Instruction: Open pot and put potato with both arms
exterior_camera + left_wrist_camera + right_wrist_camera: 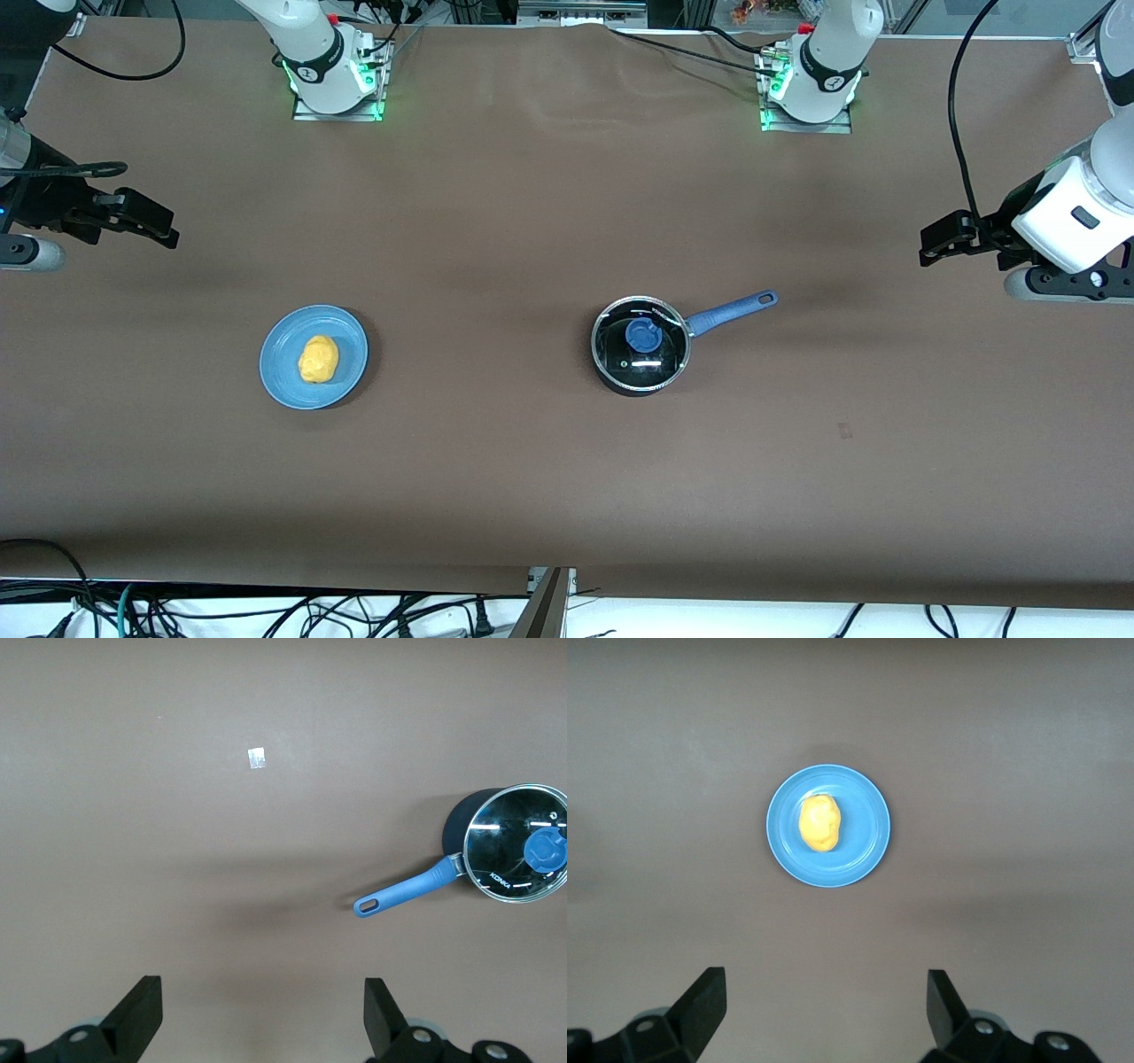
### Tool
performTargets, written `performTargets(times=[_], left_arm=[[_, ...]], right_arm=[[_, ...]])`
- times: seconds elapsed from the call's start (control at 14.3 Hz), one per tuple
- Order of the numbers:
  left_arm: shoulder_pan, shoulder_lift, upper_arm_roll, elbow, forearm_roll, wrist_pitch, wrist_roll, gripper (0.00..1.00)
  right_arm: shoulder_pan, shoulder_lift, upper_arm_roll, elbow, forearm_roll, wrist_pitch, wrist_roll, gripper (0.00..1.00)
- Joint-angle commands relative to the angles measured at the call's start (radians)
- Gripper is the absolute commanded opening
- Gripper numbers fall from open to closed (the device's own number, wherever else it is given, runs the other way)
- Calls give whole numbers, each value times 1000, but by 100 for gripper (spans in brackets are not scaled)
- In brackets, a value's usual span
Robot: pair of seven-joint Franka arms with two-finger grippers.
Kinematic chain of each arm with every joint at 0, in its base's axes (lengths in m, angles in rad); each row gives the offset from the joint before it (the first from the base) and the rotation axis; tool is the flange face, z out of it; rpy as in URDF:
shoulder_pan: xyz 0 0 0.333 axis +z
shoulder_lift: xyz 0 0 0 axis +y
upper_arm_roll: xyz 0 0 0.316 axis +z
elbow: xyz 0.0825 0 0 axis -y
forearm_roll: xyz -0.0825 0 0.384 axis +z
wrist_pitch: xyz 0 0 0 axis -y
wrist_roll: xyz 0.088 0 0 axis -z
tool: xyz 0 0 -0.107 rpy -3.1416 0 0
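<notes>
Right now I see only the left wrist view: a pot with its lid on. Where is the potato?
Observer: The potato lies on a blue plate, toward the right arm's end of the table.
Operator: Is the right gripper near it?
Observer: No, the right gripper hangs open at the table's edge.
Operator: Which way does the handle point?
Observer: The handle points toward the left gripper, which is open too.

Two white arms with dark grey joint bands, bases glowing green on metal plates. Black cables loop off both. The left gripper (941, 241) is black under a white wrist housing with a small dark button, perhaps; the right gripper (146, 221) is black too, fingers (704, 1001) wedge-shaped, silver screws showing.
</notes>
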State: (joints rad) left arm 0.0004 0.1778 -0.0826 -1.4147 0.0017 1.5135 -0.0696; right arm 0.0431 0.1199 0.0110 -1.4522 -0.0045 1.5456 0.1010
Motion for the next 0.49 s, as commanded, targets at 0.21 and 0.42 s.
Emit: performTargets(times=[0.21,0.42], left_arm=[[1,12,-5,30,12,-33,-9,100],[3,12,-5,30,12,-41,-7,100]], right_arm=[[1,-42,0,-45,9,14,2,100],[1,-34,-2,-40,9,22,2,100]])
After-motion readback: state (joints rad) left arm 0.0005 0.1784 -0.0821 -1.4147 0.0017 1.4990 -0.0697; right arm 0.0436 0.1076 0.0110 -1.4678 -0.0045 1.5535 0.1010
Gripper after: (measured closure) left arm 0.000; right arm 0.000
